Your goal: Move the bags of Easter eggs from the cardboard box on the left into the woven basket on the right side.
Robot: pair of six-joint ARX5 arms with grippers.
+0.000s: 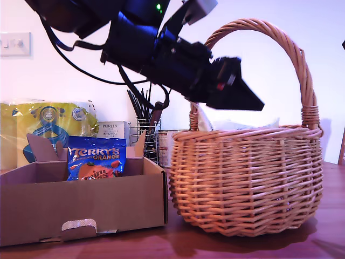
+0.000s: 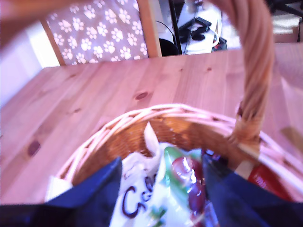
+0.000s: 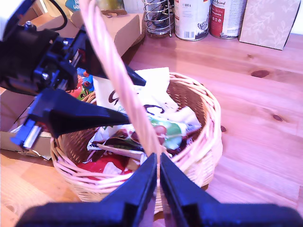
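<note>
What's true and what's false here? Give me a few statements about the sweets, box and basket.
1. The blue Terry's Orange bag stands in the cardboard box. True.
2. The woven basket is empty. False: packets lie in it, including a red packet.
3. A white-and-green packet sits between the fingers of my first gripper, over the basket. True.
4. My second gripper is wide open. False: its jaws are nearly together.

Black arm (image 1: 156,51) w/ cables; green LED (image 1: 158,7)
</note>
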